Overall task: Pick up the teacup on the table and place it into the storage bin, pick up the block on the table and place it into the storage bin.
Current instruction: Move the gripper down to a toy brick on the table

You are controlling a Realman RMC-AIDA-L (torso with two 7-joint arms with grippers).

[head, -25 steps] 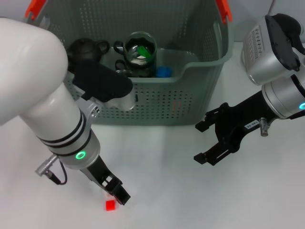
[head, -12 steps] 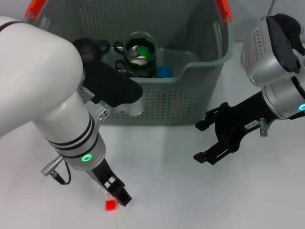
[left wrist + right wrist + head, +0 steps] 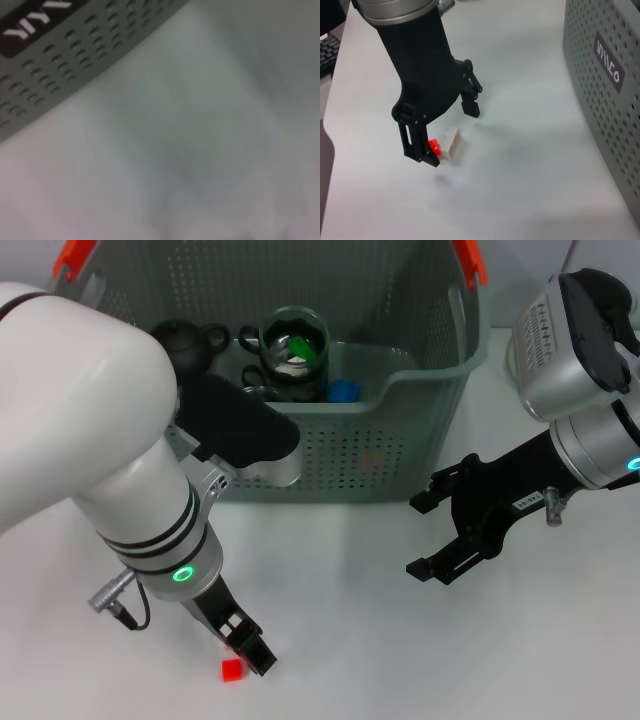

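The block [image 3: 232, 670] is small and red, lying on the white table near its front edge. In the right wrist view the block [image 3: 436, 147] has a white piece joined to it. My left gripper [image 3: 248, 648] hangs low just above and beside it. In the right wrist view the left gripper [image 3: 450, 135] is open, with the block between its fingers, close to one fingertip [image 3: 427, 159]. The storage bin [image 3: 400, 430] stands at the back. A glass teacup [image 3: 295, 348] with something green inside stands in it. My right gripper [image 3: 430, 535] hovers open and empty in front of the bin's right corner.
A dark teapot [image 3: 185, 345] and a blue item [image 3: 344, 391] also sit in the bin. The left wrist view shows only the bin wall with its black label [image 3: 30, 22] and bare table. A keyboard corner [image 3: 327, 52] lies beyond the table edge.
My left arm has swung a little to the right and its gripper has sunk slightly closer to the block. The right arm has not moved.
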